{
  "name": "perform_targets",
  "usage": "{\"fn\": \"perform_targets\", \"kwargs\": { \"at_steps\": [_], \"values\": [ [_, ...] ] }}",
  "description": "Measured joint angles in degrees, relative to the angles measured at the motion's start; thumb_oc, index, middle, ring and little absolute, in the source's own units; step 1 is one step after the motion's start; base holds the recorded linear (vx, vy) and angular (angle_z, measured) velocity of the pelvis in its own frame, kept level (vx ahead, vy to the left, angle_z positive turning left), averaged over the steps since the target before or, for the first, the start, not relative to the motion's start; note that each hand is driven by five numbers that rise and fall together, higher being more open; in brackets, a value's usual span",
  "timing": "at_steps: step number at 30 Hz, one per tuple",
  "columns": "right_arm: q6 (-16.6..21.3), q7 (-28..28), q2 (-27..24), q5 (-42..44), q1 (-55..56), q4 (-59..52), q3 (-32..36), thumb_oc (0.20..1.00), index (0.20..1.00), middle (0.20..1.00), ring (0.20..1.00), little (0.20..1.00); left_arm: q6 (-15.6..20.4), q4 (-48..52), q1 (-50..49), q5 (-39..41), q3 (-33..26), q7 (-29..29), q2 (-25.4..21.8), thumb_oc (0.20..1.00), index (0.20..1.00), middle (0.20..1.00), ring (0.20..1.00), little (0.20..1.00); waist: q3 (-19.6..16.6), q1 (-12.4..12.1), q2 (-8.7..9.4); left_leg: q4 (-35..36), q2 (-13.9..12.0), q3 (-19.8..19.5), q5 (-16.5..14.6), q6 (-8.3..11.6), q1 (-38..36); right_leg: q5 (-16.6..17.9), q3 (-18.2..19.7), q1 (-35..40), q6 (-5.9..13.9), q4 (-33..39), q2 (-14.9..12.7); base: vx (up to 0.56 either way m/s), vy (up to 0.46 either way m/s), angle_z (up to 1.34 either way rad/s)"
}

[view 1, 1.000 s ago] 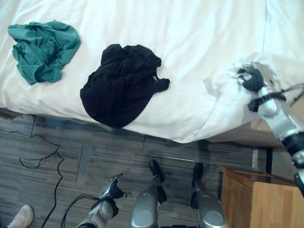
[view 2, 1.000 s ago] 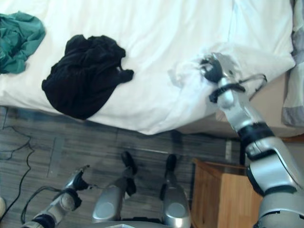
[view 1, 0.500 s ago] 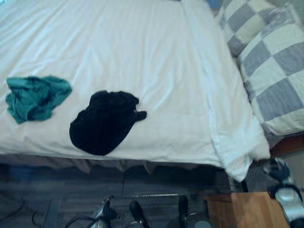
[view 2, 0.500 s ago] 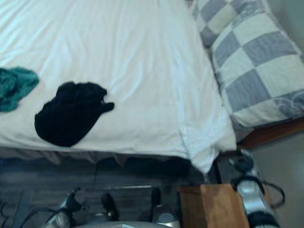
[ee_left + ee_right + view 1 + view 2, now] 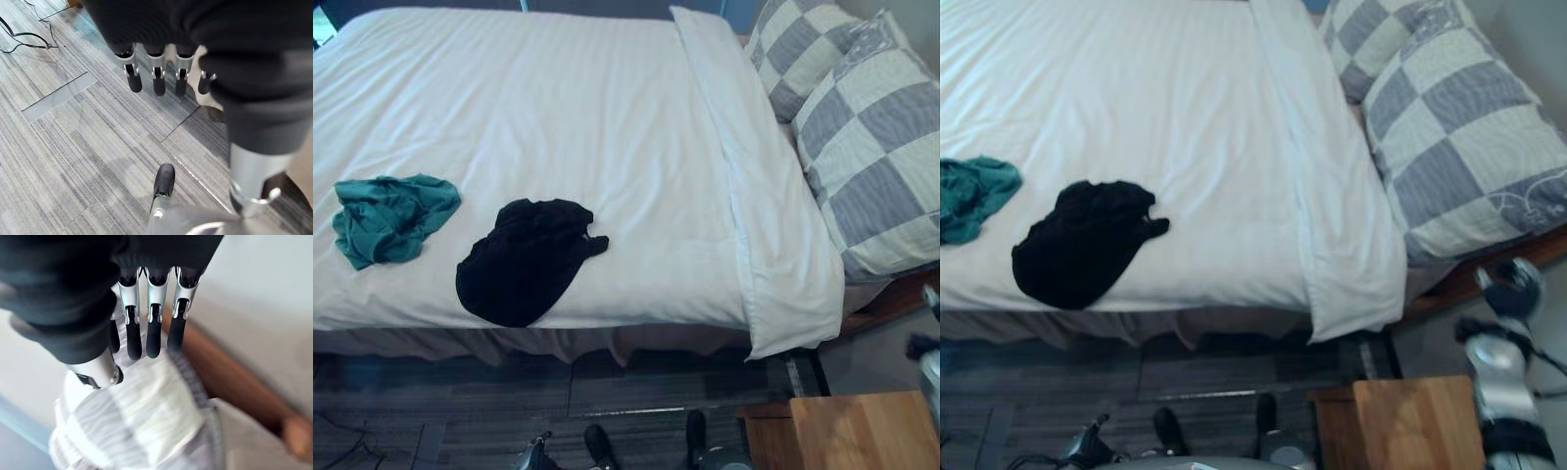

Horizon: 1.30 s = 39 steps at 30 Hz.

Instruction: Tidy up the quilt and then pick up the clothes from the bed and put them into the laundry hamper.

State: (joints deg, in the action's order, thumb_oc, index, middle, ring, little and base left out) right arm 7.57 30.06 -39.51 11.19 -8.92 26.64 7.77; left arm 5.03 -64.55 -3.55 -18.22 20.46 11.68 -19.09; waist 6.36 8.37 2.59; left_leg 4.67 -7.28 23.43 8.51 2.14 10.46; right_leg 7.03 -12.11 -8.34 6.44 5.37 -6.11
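Bed's quilt (image 5: pixel 607 147) now lies flat, so we've let go: right hand (image 5: pixel 1511 289) open beside the pillows (image 5: pixel 1449 127), left hand (image 5: pixel 156 73) open, clothes next.

Bed (image 5: pixel 607 338): white quilt (image 5: pixel 558 117), green garment (image 5: pixel 386 217), black garment (image 5: pixel 524 259), checked pillows (image 5: pixel 862 147).

The white quilt (image 5: pixel 568 127) lies open far and right of the black garment (image 5: pixel 524 259). Checked pillows (image 5: pixel 1449 127) and a wooden nightstand (image 5: pixel 1410 426), apparently, block the right side.
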Motion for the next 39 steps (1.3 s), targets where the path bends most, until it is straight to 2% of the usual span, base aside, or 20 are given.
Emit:
{"fn": "perform_targets", "kwargs": {
  "at_steps": [5, 7, 11, 15, 17, 18, 20, 21, 23, 25, 28, 30, 31, 32, 33, 35, 36, 37, 38, 39],
  "values": [
    [0.19, 0.47, -1.56, -0.17, -20.54, 4.11, -8.18, 0.2, 0.2, 0.2, 0.2, 0.2, 0.57, 2.07, 4.06, 1.15, 1.38, 1.67, -0.29, 1.0, 1.0, 1.0, 1.0, 1.0, 8.31, -4.86, -3.47, -0.03, 0.14, -0.82, 1.19, -0.15, 3.99, 0.8, -0.96, -3.34, -0.32, -0.04, -0.12, -0.14, -0.024, 0.11],
    [-0.42, 0.55, -2.39, -0.09, -29.82, 11.88, -11.55, 0.2, 0.2, 0.2, 0.2, 0.2, 1.12, 2.98, 5.33, 2.37, 1.71, 2.51, -1.25, 1.0, 1.0, 1.0, 1.0, 1.0, 12.26, -6.21, -4.29, -0.06, 0.16, -0.71, 1.59, 0.05, 6.41, 1.44, -0.69, -5.74, -0.73, -0.34, -0.17, -0.13, -0.007, 0.0],
    [-0.28, 1.21, 1.47, 0.14, -31.78, 19.86, -11.51, 0.2, 0.2, 0.2, 0.2, 0.2, 1.19, 3.97, 7.08, 3.98, 1.51, 3.92, -2.19, 1.0, 1.0, 1.0, 1.0, 1.0, 17.9, -7.06, -3.62, -4.04, -0.42, -0.76, 0.91, -0.87, 10.59, 1.67, -0.59, -9.79, -1.52, -3.64, -0.59, -0.08, 0.014, -0.01],
    [5.69, 3.39, 10.47, 0.43, -24.83, 17.98, -2.7, 0.2, 0.2, 0.2, 0.2, 0.2, 1.14, 3.62, 8.91, 7.85, -5.46, 4.58, 0.04, 1.0, 1.0, 1.0, 1.0, 1.0, 21.31, -6.76, -3.07, -4.71, -0.05, -2.07, 0.39, -1.52, 7.36, 1.41, -0.94, -6.37, -1.83, -4.64, -1.3, 0.07, -0.005, 0.06],
    [6.6, 2.02, 16.73, 2.99, -15.63, 19.88, -1.01, 0.2, 0.2, 0.2, 0.2, 0.2, 1.03, 2.41, 8.23, 11.31, -7.87, 6.24, 1.01, 1.0, 1.0, 1.0, 1.0, 1.0, 19.72, -6.88, -1.96, -3.21, 0.21, -2.48, -0.23, -0.76, -0.16, -0.44, -1.75, 1.31, -1.95, -3.57, -1.31, 0.15, -0.001, 0.28],
    [6.5, 1.45, 18.69, 3.91, -12.25, 20.16, -1.92, 0.2, 0.2, 0.2, 0.2, 0.2, 0.98, 2.19, 7.4, 11.92, -7.47, 6.83, 1.04, 1.0, 1.0, 1.0, 1.0, 1.0, 17.24, -6.83, -1.44, -2.53, 0.15, -2.5, -2.28, 0.42, -1.47, -2.26, -1.54, 2.42, -1.56, -3.0, -1.1, 0.2, 0.01, 0.23],
    [6.09, -0.68, 20.92, 5.07, -5.83, 21.06, -3.58, 0.2, 0.2, 0.2, 0.2, 0.2, 0.87, 1.73, 5.96, 13.46, -7.93, 7.14, 0.95, 1.0, 1.0, 1.0, 1.0, 1.0, 13.43, -6.82, -0.82, -0.96, 0.7, -2.75, -1.91, 0.48, -3.06, -2.35, -1.72, 4.85, -0.87, -0.75, -0.97, 0.2, 0.033, 0.04],
    [5.92, -2.84, 21.9, 5.0, -2.43, 22.97, -5.57, 1.0, 1.0, 1.0, 1.0, 1.0, 0.76, 2.27, 5.74, 13.65, -7.52, 7.46, 1.19, 1.0, 1.0, 1.0, 1.0, 1.0, 11.68, -6.3, 0.0, -0.11, 0.78, -2.59, -1.87, 0.55, -4.4, -2.35, -1.89, 6.05, -0.88, -0.66, -0.8, 0.18, 0.043, 0.04],
    [3.69, -6.22, 23.78, 4.77, 2.75, 28.57, -7.41, 1.0, 1.0, 1.0, 1.0, 1.0, 1.04, 2.43, 4.31, 13.67, -8.31, 7.49, 2.32, 1.0, 1.0, 1.0, 1.0, 1.0, 10.31, -4.93, -0.29, 0.04, 1.29, -3.69, -1.89, 0.53, -7.59, -2.35, -3.11, 9.73, -0.87, -0.61, -0.89, 0.14, 0.087, 0.13],
    [-1.06, -9.88, 26.34, 4.4, 7.35, 37.76, -11.36, 1.0, 1.0, 1.0, 1.0, 1.0, 1.15, 0.9, 2.28, 13.8, -8.49, 7.41, 3.79, 1.0, 1.0, 1.0, 1.0, 1.0, 5.14, -4.14, -1.03, 0.14, 1.21, -3.52, -3.69, 1.58, -8.06, -2.9, -1.87, 9.28, -0.71, -0.32, -1.0, 0.05, 0.086, -0.23],
    [-6.09, -13.93, 29.78, -0.03, 13.49, 45.17, -16.3, 1.0, 1.0, 1.0, 1.0, 1.0, 1.28, -0.14, 2.87, 13.79, -7.32, 6.49, 4.96, 1.0, 1.0, 1.0, 1.0, 1.0, 3.75, -3.76, -2.6, 0.0, 1.7, -3.68, -3.72, 1.45, -8.51, -3.07, -1.89, 9.89, -0.46, -0.54, -2.09, 0.02, 0.263, -0.09],
    [-8.26, -14.75, 28.8, -4.86, 13.46, 46.17, -19.65, 1.0, 1.0, 1.0, 1.0, 1.0, 1.44, -1.19, 3.81, 13.75, -6.83, 5.83, 5.56, 1.0, 1.0, 1.0, 1.0, 1.0, 3.92, -3.8, -2.06, -2.85, 2.38, -4.38, -3.83, 1.49, -7.84, -3.09, -2.32, 10.68, -0.28, -0.32, -3.59, -0.01, 0.363, 0.08],
    [-8.1, -15.76, 27.92, -7.23, 12.51, 44.55, -20.06, 1.0, 1.0, 1.0, 1.0, 1.0, 1.71, -2.5, 4.11, 13.66, -6.79, 5.63, 5.71, 1.0, 1.0, 1.0, 1.0, 1.0, 3.91, -3.94, -0.14, -7.34, 1.68, -5.86, -7.24, 3.61, -6.33, -2.63, -3.01, 10.64, -0.45, -0.24, -5.83, -0.01, 0.27, 0.03],
    [-7.97, -16.03, 27.36, -8.29, 12.14, 43.63, -19.95, 1.0, 1.0, 1.0, 1.0, 1.0, 1.78, -3.21, 4.44, 13.65, -6.86, 5.51, 5.73, 1.0, 1.0, 1.0, 1.0, 1.0, 3.4, -3.81, -0.11, -10.08, 0.11, -5.44, -8.59, 3.51, -5.71, -2.64, -3.37, 10.49, -0.55, -0.35, -6.74, 0.0, 0.292, 0.06],
    [-7.68, -16.27, 26.76, -8.94, 11.63, 42.9, -19.71, 1.0, 1.0, 1.0, 1.0, 1.0, 1.81, -3.97, 4.75, 13.63, -6.5, 5.45, 5.77, 1.0, 1.0, 1.0, 1.0, 1.0, 3.32, -3.71, 0.75, -12.3, -1.53, -5.74, -9.51, 5.03, -5.12, -2.59, -4.94, 10.48, -0.65, -0.25, -7.62, 0.0, 0.522, 0.07],
    [-7.29, -16.66, 25.13, -9.44, 9.97, 40.95, -19.98, 1.0, 1.0, 1.0, 1.0, 1.0, 2.05, -4.25, 4.63, 13.63, -6.46, 5.31, 6.26, 1.0, 1.0, 1.0, 1.0, 1.0, 2.17, -3.98, 0.07, -12.7, -8.39, -7.21, -10.16, 7.41, -5.53, -1.68, -8.07, 10.98, -0.8, -0.23, -10.03, -0.01, 0.732, 0.18],
    [-7.33, -17.11, 24.74, -11.28, 9.94, 40.7, -20.1, 1.0, 1.0, 1.0, 1.0, 1.0, 2.01, -4.71, 4.59, 13.65, -7.4, 5.35, 6.32, 1.0, 1.0, 1.0, 1.0, 1.0, 1.24, -3.76, -1.19, -11.01, -12.78, -6.52, -9.22, 8.65, -5.65, -1.07, -10.06, 11.27, 1.19, -0.25, -9.97, 0.0, 0.573, 0.55],
    [-7.25, -17.8, 23.86, -11.31, 10.48, 40.64, -19.4, 1.0, 1.0, 1.0, 1.0, 1.0, 1.93, -4.3, 5.0, 13.66, -7.4, 5.41, 6.48, 1.0, 1.0, 1.0, 1.0, 1.0, 0.87, -3.96, -1.89, -9.64, -15.57, -6.83, -8.17, 8.87, -5.63, -0.82, -10.49, 11.93, 1.63, -0.24, -10.5, 0.05, 0.59, 0.64],
    [-7.24, -18.19, 23.9, -11.31, 10.69, 40.55, -19.37, 1.0, 1.0, 1.0, 1.0, 1.0, 2.04, -3.23, 4.85, 13.62, -7.45, 5.4, 6.46, 1.0, 1.0, 1.0, 1.0, 1.0, 0.6, -4.33, -2.24, -8.23, -16.46, -6.86, -7.37, 9.3, -6.06, -0.09, -10.71, 12.59, 1.98, -0.25, -11.45, 0.05, 0.404, 0.84],
    [-7.42, -18.35, 23.97, -11.34, 11.05, 40.71, -19.39, 1.0, 1.0, 1.0, 1.0, 1.0, 2.08, -3.62, 5.44, 13.42, -7.08, 5.36, 6.14, 1.0, 1.0, 1.0, 1.0, 1.0, -0.04, -3.98, -1.69, -8.07, -14.47, -6.53, -4.65, 12.11, -5.38, 1.5, -12.72, 14.4, 4.13, -0.54, -14.93, 0.06, 0.444, 0.85]
  ]
}}
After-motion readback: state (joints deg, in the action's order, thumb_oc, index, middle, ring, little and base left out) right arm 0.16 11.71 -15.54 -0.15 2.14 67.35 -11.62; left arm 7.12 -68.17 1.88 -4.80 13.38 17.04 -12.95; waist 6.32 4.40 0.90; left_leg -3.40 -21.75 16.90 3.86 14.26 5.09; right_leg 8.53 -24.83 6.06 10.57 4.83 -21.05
